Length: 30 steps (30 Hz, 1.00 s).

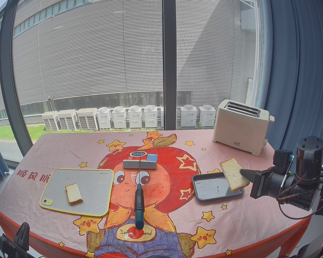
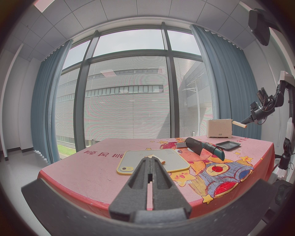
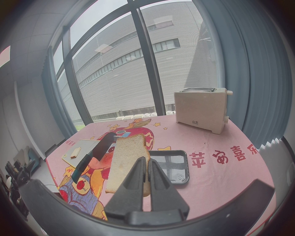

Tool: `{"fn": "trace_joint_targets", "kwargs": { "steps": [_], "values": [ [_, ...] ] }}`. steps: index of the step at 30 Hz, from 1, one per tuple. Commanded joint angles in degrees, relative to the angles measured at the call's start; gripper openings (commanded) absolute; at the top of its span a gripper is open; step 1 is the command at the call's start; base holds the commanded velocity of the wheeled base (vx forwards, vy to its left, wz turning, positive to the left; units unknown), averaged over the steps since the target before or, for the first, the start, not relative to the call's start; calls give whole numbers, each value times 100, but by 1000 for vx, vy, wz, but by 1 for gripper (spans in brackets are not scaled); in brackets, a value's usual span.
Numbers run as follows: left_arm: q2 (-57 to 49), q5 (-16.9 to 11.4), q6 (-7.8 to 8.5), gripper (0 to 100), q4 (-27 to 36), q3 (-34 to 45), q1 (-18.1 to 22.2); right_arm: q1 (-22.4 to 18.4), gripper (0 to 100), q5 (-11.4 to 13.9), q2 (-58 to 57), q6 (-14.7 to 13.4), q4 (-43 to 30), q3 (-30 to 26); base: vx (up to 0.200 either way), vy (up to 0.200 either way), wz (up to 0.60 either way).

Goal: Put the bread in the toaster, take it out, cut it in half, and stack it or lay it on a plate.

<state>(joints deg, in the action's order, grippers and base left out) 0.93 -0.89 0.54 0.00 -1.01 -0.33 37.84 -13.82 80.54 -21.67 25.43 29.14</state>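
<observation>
Right hand pinches a bread slice above the black tray (right of frame). Loading step, I judge: next, carry it edge-down over the toaster slots.

Office-like room: tiled ceiling, tall windows, blue curtains.

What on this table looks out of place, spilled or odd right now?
Nothing is spilled or broken. Two things stand out: a small bread piece lies alone on the cutting board, and the right claw holds a slice tilted in the air by the dark tray, not in the toaster.
</observation>
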Motion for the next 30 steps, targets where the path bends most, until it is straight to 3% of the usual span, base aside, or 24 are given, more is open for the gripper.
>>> {"fn": "trace_joint_targets", "kwargs": {
  "steps": [1,8,30],
  "values": [
    [-93,1,-1,0,0,101,-2,-198,0,38,322,-39,6,110,0,0,0],
    [-93,1,-1,0,0,101,-2,-233,0,38,682,-531,15,286,0,0,0],
    [-93,1,-1,0,0,101,-2,-242,0,64,946,-575,15,356,0,0,0]
  ]
}}
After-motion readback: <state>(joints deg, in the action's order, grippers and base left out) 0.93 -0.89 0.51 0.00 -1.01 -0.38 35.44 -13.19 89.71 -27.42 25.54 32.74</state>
